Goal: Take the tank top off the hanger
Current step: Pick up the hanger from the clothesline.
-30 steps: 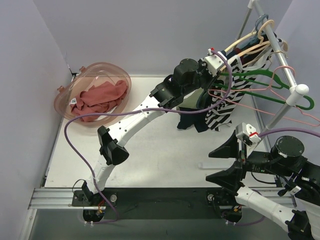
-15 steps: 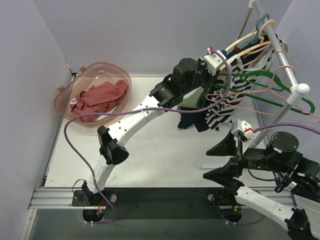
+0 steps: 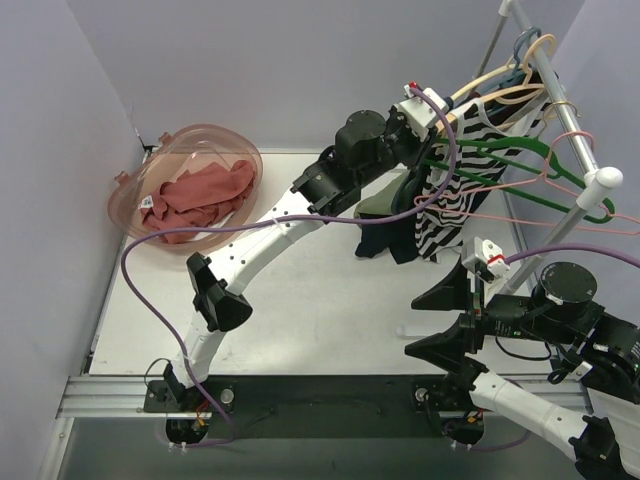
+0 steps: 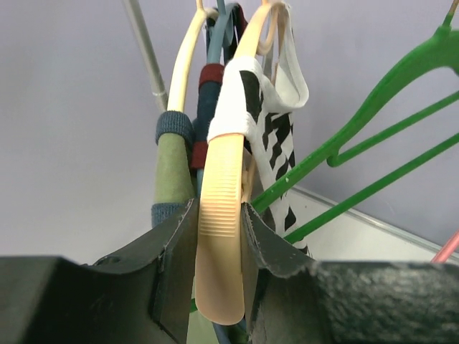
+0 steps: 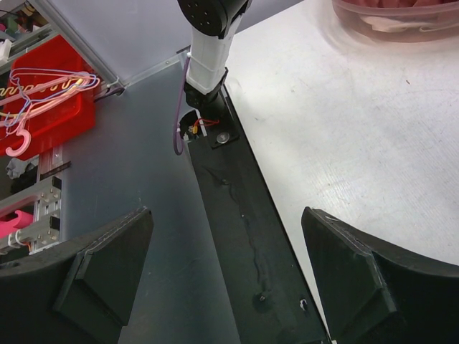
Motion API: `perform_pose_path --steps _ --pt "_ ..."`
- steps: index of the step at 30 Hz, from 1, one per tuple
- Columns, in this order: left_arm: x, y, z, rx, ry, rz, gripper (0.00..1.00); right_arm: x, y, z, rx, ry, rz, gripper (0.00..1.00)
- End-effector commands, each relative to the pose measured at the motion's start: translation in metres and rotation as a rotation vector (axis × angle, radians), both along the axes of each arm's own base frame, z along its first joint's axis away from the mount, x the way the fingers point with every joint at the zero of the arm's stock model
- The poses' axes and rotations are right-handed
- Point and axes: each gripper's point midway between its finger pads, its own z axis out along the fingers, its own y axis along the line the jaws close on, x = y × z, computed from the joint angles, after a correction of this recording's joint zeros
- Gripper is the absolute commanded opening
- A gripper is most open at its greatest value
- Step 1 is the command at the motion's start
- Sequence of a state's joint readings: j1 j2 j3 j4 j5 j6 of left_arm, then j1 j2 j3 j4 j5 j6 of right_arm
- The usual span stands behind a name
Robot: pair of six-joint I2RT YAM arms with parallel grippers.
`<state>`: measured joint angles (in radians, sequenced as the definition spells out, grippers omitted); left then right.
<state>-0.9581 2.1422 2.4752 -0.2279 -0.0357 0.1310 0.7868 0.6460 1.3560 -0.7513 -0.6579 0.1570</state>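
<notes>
Left wrist: black-and-white zebra-patterned tank top (image 4: 275,140)

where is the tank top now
Top view, upper right: the tank top hangs on the beige hanger on the rack, left gripper gripping that hanger.

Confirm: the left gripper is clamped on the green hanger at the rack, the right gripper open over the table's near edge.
Wrong hanger. The left gripper is clamped on the beige hanger carrying the striped tank top; the green hanger hangs free beside it, as the left wrist view shows. The right gripper is open over the near edge of the table.
</notes>
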Motion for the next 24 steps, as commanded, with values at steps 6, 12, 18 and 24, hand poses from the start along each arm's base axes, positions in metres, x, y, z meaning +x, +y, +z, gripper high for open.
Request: perform_pose_path --steps 6,12,18,24 --pt "-0.027 0.03 0.106 -0.263 -0.154 -0.04 0.0 0.004 0.005 0.015 0.044 -0.017 -0.006 0.89" --pt "-0.03 0.033 0.118 -0.308 -0.173 -0.044 0.0 0.004 0.005 0.015 0.046 -0.018 -0.009 0.89" --pt "-0.032 0.025 0.093 -0.229 -0.121 -0.079 0.0 0.005 0.004 0.017 0.05 -0.016 -0.015 0.89" --pt "-0.042 0.021 0.07 -0.172 -0.065 -0.129 0.25 0.005 0.004 0.014 0.046 -0.009 -0.024 0.89"
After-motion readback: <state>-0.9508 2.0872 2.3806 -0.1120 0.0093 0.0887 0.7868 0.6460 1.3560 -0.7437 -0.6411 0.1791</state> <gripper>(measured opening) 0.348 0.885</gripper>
